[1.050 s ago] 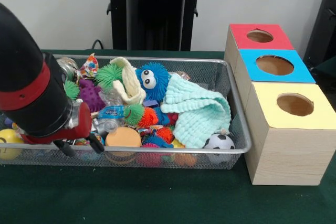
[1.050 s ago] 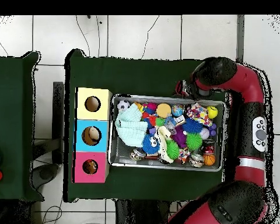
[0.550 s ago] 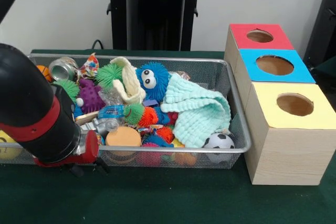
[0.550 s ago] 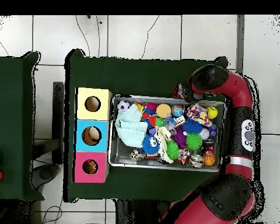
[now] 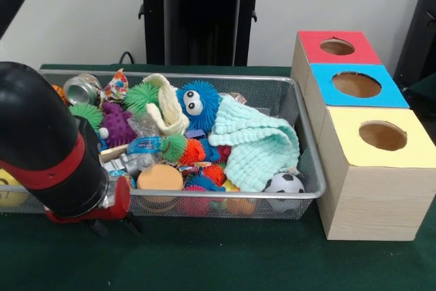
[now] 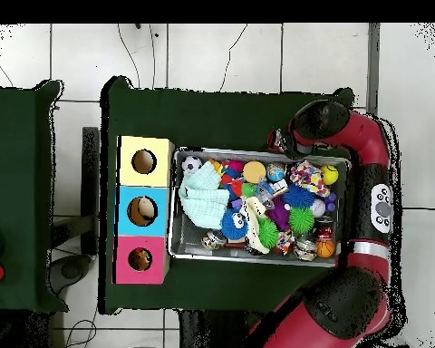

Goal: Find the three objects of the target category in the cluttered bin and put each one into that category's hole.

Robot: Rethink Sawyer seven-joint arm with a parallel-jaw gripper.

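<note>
Me: Since a second ago the gripper [image 5: 114, 226] has dropped almost straight down just outside the bin's near wall. It now hangs low above the green table [image 5: 238, 257], outside the mesh, at the front view's left.

Desk: So where does the target lie from the jaws?

Me: Everything I could pick is up and across that rim, farther from the front camera than the jaws. My judgement is that the next move means lifting clear of the wall before reaching in. Which category is wanted I cannot tell from here. The orange disc [image 5: 159, 178] sits closest, just behind the mesh. The soccer ball [image 5: 284, 184] is well along the same wall toward the boxes.

Desk: Jaws?

Me: Spread, with nothing between the tips.

Desk: And the pile?

Me: Heaped and tangled. A blue fuzzy toy [image 5: 197, 103] with big eyes is at the middle, and a mint cloth [image 5: 255, 144] is draped over whatever lies at the box end. Spiky rubber toys are wedged throughout. Beyond the bin's far end stand the yellow box [image 5: 381, 168], blue box [image 5: 356, 85] and red box [image 5: 337, 47], touching in a row, each with a round hole on top.
</note>
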